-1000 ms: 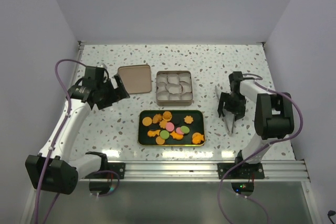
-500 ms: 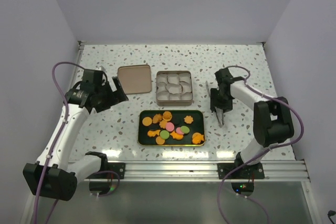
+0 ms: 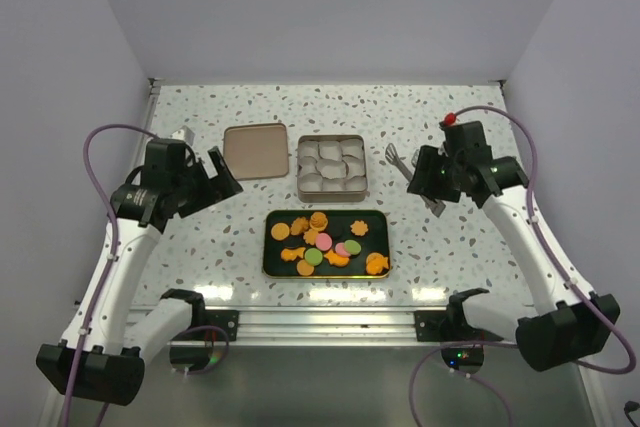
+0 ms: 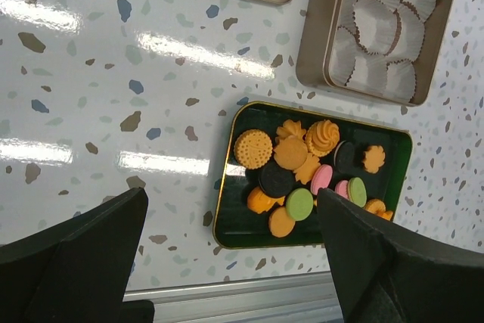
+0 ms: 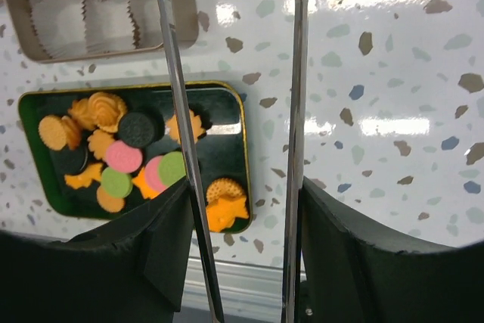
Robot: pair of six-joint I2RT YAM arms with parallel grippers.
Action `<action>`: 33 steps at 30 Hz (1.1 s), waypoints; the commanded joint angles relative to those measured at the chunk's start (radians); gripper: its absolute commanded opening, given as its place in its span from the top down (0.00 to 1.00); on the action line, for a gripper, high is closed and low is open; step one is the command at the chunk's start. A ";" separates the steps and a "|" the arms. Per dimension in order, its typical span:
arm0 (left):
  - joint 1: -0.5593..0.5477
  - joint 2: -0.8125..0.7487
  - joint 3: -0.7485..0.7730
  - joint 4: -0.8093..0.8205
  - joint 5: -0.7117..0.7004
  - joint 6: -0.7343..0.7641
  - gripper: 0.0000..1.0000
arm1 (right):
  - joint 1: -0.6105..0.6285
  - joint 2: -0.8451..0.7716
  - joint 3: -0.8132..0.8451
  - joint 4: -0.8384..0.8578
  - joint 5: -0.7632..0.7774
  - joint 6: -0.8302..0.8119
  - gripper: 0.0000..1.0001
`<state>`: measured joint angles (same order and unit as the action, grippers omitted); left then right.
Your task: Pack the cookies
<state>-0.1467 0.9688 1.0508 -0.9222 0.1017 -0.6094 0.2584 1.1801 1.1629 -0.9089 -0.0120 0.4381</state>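
The cookies [image 3: 322,243] lie in a heap in a black, gold-rimmed tray [image 3: 376,223] near the front middle: mostly orange, with pink, green and dark rounds. They also show in the left wrist view as cookies [image 4: 291,153] and in the right wrist view as cookies [image 5: 121,156]. My right gripper [image 3: 430,179] hangs right of the tray, shut on metal tongs [image 3: 398,159]. The two arms of the tongs [image 5: 175,96] run out between the fingers of that gripper [image 5: 243,187]. My left gripper [image 3: 226,169] hovers open and holds nothing, left of the tray; seen from its wrist, this gripper [image 4: 232,202] looks down on the tray's left end.
Behind the tray stands a square tin [image 3: 300,169] filled with white paper cups [image 3: 332,165]. Its lid [image 3: 255,150] lies flat to the left. A metal rail [image 3: 330,322] runs along the near table edge.
My right gripper closed on the tongs, lifted them off the table and rose with the arm swinging outward. My left arm drifted a little left, still open.
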 commanded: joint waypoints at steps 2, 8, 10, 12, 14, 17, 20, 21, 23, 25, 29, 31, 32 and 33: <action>-0.007 -0.045 -0.017 -0.029 0.020 -0.001 0.00 | 0.019 -0.083 0.041 -0.146 -0.117 0.065 0.44; -0.007 -0.091 -0.044 -0.060 -0.017 0.008 0.00 | 0.090 -0.155 0.075 -0.266 -0.209 0.105 0.46; -0.007 -0.110 -0.055 -0.060 -0.023 0.013 0.00 | 0.149 -0.166 0.083 -0.294 -0.200 0.132 0.46; -0.008 -0.120 -0.064 -0.061 -0.016 0.017 0.00 | 0.204 -0.184 0.084 -0.327 -0.183 0.154 0.47; -0.007 -0.124 -0.077 -0.063 -0.005 0.019 0.00 | 0.235 -0.194 0.084 -0.364 -0.136 0.182 0.48; -0.007 -0.139 -0.092 -0.061 0.021 0.022 0.00 | 0.324 -0.177 0.090 -0.401 -0.062 0.211 0.50; -0.007 -0.163 -0.106 -0.067 0.029 0.030 0.00 | 0.444 -0.129 0.118 -0.416 0.010 0.250 0.51; -0.007 -0.166 -0.109 -0.072 0.029 0.031 0.00 | 0.481 -0.110 0.132 -0.423 0.036 0.279 0.52; -0.007 -0.173 -0.115 -0.078 0.029 0.039 0.00 | 0.577 -0.068 0.188 -0.453 0.131 0.309 0.52; -0.007 -0.177 -0.117 -0.090 0.026 0.043 0.00 | 0.622 -0.010 0.225 -0.476 0.184 0.346 0.53; -0.007 -0.176 -0.089 -0.116 0.007 0.063 0.00 | 0.660 0.023 0.245 -0.466 0.234 0.389 0.53; -0.007 -0.176 -0.072 -0.139 0.000 0.072 0.00 | 0.663 0.033 0.242 -0.472 0.265 0.410 0.53; -0.007 -0.176 -0.055 -0.148 -0.013 0.082 0.00 | 0.671 0.039 0.242 -0.473 0.274 0.415 0.53; -0.008 -0.176 -0.049 -0.162 -0.019 0.086 0.00 | 0.679 0.049 0.242 -0.476 0.282 0.416 0.53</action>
<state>-0.1474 0.7982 0.9443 -1.0389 0.1020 -0.5705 0.9207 1.2182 1.3685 -1.3350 0.1772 0.7963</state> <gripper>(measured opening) 0.998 0.479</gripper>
